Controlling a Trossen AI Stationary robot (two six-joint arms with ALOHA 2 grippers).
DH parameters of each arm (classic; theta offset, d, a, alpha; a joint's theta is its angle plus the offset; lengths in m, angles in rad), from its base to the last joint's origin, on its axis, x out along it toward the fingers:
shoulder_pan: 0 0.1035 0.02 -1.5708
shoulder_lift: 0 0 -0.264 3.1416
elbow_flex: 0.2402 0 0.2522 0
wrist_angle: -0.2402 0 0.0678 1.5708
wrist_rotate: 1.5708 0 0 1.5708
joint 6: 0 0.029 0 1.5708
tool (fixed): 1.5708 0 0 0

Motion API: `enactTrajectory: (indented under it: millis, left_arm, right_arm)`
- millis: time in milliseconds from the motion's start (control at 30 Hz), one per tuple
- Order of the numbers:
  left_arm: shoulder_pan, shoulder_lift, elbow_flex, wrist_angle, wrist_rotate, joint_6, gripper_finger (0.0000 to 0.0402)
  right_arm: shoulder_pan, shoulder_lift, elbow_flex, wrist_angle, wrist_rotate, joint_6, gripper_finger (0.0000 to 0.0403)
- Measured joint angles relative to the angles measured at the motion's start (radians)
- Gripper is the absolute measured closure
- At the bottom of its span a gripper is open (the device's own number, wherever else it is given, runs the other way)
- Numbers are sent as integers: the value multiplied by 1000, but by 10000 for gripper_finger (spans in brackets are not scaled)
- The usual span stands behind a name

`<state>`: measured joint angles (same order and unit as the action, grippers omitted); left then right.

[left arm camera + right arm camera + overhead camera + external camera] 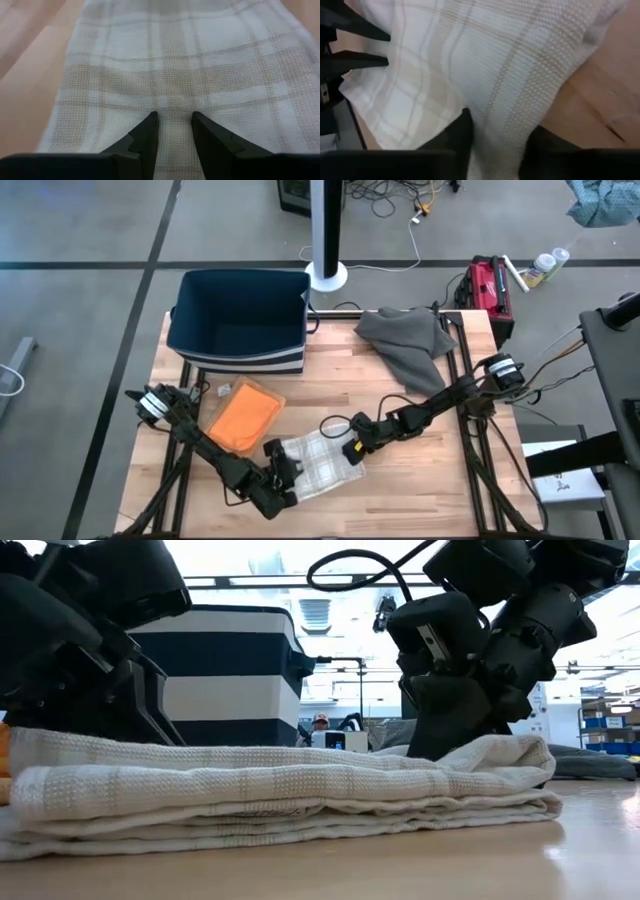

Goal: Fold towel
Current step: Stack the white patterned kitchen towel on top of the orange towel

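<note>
Wooden tabletop (420,470) carries the folded plaid towel (318,462) near its front edge. Left gripper (283,473) and right gripper (352,448) each pinch a towel edge; no legible writing, seemingly.

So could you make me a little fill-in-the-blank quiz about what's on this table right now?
1. Both grippers are at the white plaid towel, which lies ____ in layers on the table.
2. The folded cloth beside the towel is ____ in colour.
3. The crumpled grey cloth lies next to the dark ____ at the table's far edge.

Missing words: folded; orange; bin
</note>
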<state>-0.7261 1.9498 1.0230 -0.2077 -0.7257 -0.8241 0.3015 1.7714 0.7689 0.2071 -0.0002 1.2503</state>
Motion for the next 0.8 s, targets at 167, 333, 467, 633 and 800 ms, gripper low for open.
enactTrajectory:
  millis: [167, 333, 467, 633, 800]
  left_arm:
    - [-20, -71, 15, -75, 5, -7, 287]
    - [-26, -240, -6, -294, -4, -157, 287]
    - [-11, -395, -57, -554, -14, -364, 287]
    - [86, -549, -193, -710, 27, -603, 287]
    - [219, -590, -377, -515, 179, -560, 287]
  right_arm:
    - [0, -1, 0, 2, 0, -73, 384]
    - [0, -32, 1, -67, 1, -130, 382]
    - [15, -68, 2, -135, 43, -181, 390]
    - [34, -115, 2, -178, 72, -215, 391]
    - [43, -153, 2, -223, 80, -236, 391]
